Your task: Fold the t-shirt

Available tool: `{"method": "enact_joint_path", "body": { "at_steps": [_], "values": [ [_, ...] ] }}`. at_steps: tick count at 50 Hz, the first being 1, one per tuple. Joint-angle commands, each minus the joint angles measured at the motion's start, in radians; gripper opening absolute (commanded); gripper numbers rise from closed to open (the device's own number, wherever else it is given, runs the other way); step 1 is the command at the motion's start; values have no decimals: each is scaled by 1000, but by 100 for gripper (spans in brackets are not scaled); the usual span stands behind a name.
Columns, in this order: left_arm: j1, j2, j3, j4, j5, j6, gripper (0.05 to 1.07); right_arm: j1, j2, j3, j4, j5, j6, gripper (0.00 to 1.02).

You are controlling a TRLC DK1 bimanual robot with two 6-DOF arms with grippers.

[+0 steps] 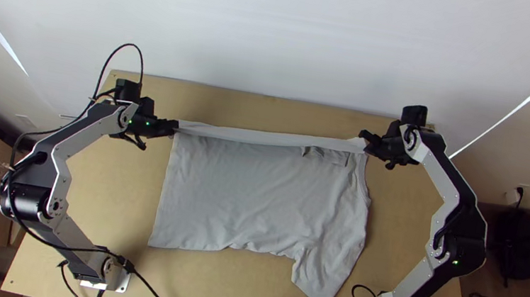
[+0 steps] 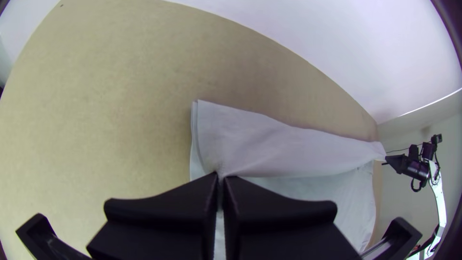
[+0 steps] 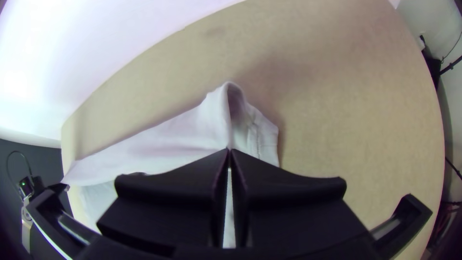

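On the table (image 1: pixel 104 208), the shirt (image 1: pixel 258 190) is spread mid-frame. Its upper strip (image 1: pixel 267 138) is pinched by the left gripper (image 1: pixel 176 126) at upper left, the right gripper (image 1: pixel 362 139) at upper right; its body is laid below both, so a downward fold is probably needed.

Bright, even light; soft shadows; wrist views' corners darken.
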Motion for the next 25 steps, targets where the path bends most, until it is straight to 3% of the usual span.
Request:
{"method": "enact_joint_path", "body": {
  "at_steps": [1, 16, 18, 20, 25],
  "values": [
    [-7, -38, -64, 12, 10, 1, 8, -10, -34, -72, 28, 14, -9, 2],
    [-7, -62, -144, 46, -1, -1, 8, -16, -22, -191, 111, 72, -9, 2],
    [-7, -67, -156, 53, -4, -1, 12, -19, -22, -202, 117, 81, -9, 2],
    [-6, -73, -167, 58, -5, 4, 25, -22, -23, -208, 118, 87, -9, 2],
    [-9, -101, -199, 70, -22, 24, 81, -30, -28, -222, 123, 107, -9, 2]
  ]
}}
